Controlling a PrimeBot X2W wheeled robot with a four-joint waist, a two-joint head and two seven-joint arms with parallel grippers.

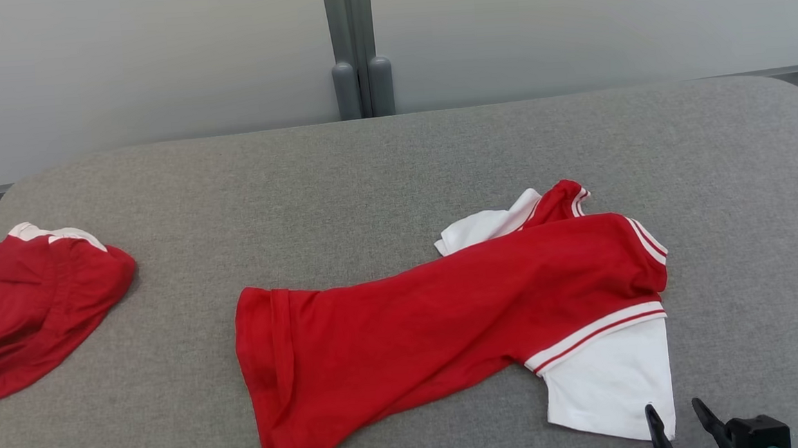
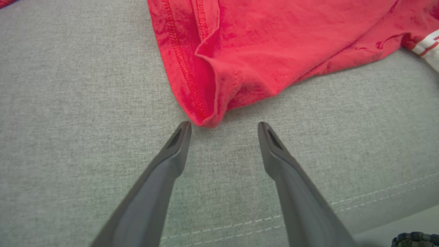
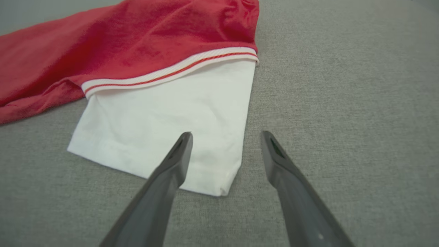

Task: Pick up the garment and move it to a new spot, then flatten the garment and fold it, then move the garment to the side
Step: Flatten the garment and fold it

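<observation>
Red cloth with white sleeves, the garment (image 1: 446, 318) lies stretched across the grey cushion (image 1: 395, 169), and its long axis runs crosswise to both arms: hem end toward the left gripper (image 2: 224, 124), collar and sleeves toward the right gripper (image 3: 226, 133).

Both sets of jaws stand wide apart and hold nothing.

Just ahead of the left gripper's fingertips sits the hem corner (image 2: 205, 118), a little nearer its left finger than its right, with the rest of the red body spreading away forward and to its right. Whether that finger touches the cloth I cannot tell.

The right gripper hovers at the near white sleeve (image 3: 164, 130). Its left finger crosses over the sleeve, its right finger is over bare cushion, and the sleeve's outer edge falls between the two.

Each arm looks nearest to its own end, so I'd judge a two-handed lift is the likely next move, one pinch at the hem and one at the sleeve.

A second red garment (image 1: 30, 309) lies well off to the left gripper's left.
</observation>
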